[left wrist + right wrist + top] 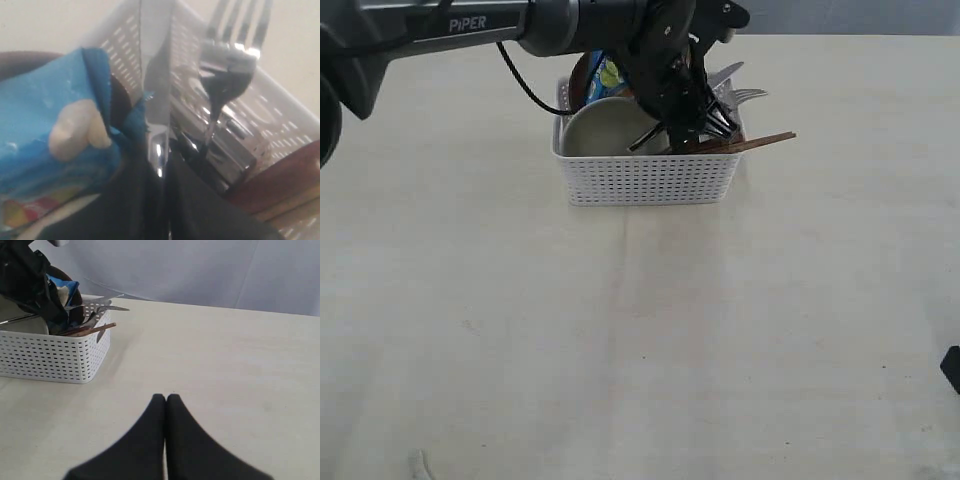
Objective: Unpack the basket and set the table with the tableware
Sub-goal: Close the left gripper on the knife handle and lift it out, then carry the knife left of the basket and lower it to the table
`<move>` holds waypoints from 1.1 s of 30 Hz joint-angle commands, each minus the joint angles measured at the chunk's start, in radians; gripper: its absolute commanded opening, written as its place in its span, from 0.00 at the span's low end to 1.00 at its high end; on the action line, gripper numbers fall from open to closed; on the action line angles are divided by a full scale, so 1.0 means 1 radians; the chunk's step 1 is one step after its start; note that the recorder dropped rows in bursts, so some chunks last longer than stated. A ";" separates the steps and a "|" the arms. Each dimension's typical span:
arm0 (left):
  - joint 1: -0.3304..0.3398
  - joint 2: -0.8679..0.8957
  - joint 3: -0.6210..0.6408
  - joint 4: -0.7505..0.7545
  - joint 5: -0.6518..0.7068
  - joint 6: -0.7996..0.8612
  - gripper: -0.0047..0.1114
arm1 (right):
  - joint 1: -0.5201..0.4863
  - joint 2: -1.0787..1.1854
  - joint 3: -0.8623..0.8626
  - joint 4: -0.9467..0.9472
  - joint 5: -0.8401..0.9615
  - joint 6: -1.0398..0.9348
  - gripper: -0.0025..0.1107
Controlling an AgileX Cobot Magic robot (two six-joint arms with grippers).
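Note:
The white basket [650, 180] stands at the far middle of the table [640, 340]. It holds a cream bowl [605, 125], a brown plate [578, 80], a steel fork [748, 96] and wooden chopsticks [760, 142] that jut over its right end. My left gripper [695, 120] reaches down into the basket's right half. In the left wrist view its black fingers [130, 200] press on either side of the steel knife [155, 90], with the fork [235, 55] just beside it. My right gripper [166, 397] is shut and empty, high over bare table.
A blue chip bag [610, 75] leans in the basket's back, against the left gripper [162, 165] in the wrist view. The left arm [470, 30] stretches in from the far left. The basket [50, 357] lies well away from the right gripper.

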 commanded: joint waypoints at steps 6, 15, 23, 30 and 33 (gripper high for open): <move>0.003 -0.118 0.002 0.004 -0.019 -0.007 0.04 | 0.003 -0.005 0.004 0.000 -0.007 0.002 0.02; 0.003 -0.267 0.009 0.058 0.035 0.007 0.04 | 0.003 -0.005 0.004 0.000 -0.007 0.002 0.02; 0.182 -0.624 0.335 0.089 0.062 -0.083 0.04 | 0.003 -0.005 0.004 0.000 -0.007 0.002 0.02; 0.367 -0.958 0.860 0.056 0.018 -0.213 0.04 | 0.003 -0.005 0.004 0.000 -0.007 0.002 0.02; 0.367 -1.059 1.028 -0.067 -0.071 -0.217 0.04 | 0.003 -0.005 0.004 0.000 -0.007 0.002 0.02</move>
